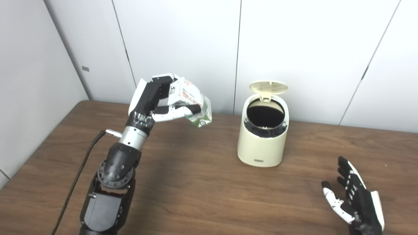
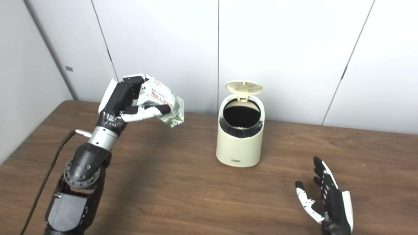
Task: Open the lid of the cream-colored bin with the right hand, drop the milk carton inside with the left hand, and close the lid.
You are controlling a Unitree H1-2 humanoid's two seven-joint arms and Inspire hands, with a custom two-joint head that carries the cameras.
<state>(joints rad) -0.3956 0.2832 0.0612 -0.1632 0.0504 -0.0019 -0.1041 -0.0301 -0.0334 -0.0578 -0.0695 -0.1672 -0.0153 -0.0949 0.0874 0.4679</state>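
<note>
- Lower right of the frame: right hand (image 1: 354, 199) low over the desk (image 1: 202, 182), palm turned inward, fingers (image 1: 346, 173) spread and pointing up the frame, released, nothing in it.
- Lower left: left arm rising from the bottom edge, black cable (image 1: 78, 176) trailing beside it down to the bottom edge.
- Wide bare stretch of brown wood between the two arms, running up to the foot of the bin; more bare wood right of the bin out to the frame's right edge.
- Centre, slightly right: cream-colored bin (image 1: 263, 143) upright on the desk, well apart from both hands and short of the desk's far edge.
- Lid (image 1: 268, 86) tipped up and back on its rear hinge, round mouth fully exposed; inside dark, contents not discernible.
- Left of centre, upper: left hand (image 1: 156, 98) raised well above the desk, clenched around the milk carton (image 1: 192, 101), thumb underneath, fingers over the top.
- Carton crumpled, white with red and green print, tilted, lower corner pointing toward the bin; open air between carton and bin mouth.
- Behind: desk's far edge against pale wall panels (image 1: 183, 42).
</note>
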